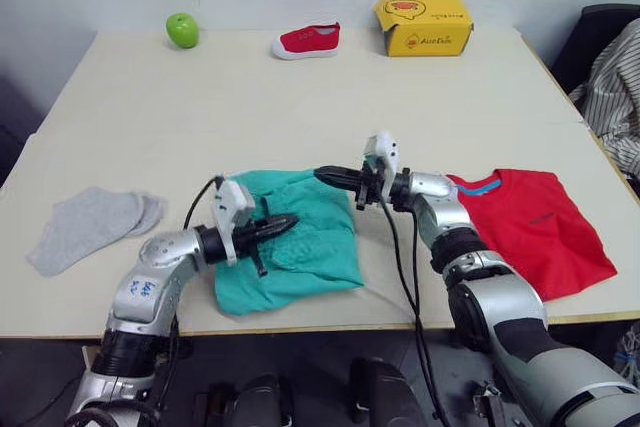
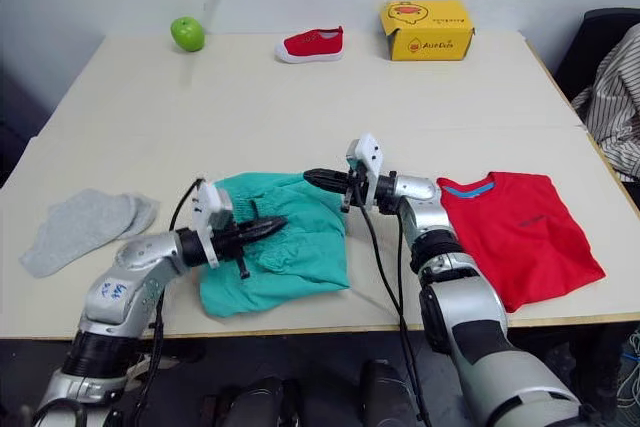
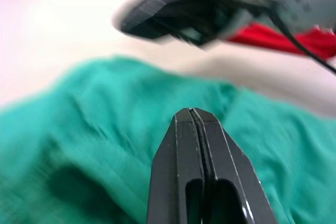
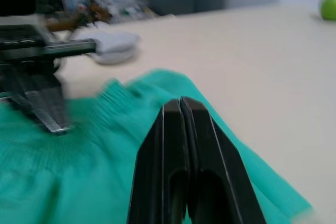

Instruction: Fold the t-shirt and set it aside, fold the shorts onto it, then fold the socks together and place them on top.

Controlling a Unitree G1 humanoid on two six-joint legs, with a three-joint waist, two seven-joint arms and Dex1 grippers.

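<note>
The shorts (image 1: 290,242) lie crumpled near the middle of the table's (image 1: 330,107) front edge, their gathered waistband on the side toward the left edge. The left gripper (image 1: 283,222) hangs just over them, its two black fingers pressed tight together with nothing between them, tips pointing toward the right edge. The right gripper (image 1: 330,176) hovers above the far right corner of the shorts, its fingers likewise closed flat against each other and empty, tips pointing toward the left edge. The two grippers face each other across the teal cloth, apart from one another.

The t-shirt (image 1: 530,222) lies folded by the front right corner, just beside the shorts, its blue collar band turned toward the far edge. The socks (image 1: 88,225) rest overlapping near the left edge, well apart from the shorts.

Along the far edge stand a green apple (image 1: 182,30) toward the left corner, a small red shoe (image 1: 308,41) in the middle, and a yellow box (image 1: 423,25) to its right
</note>
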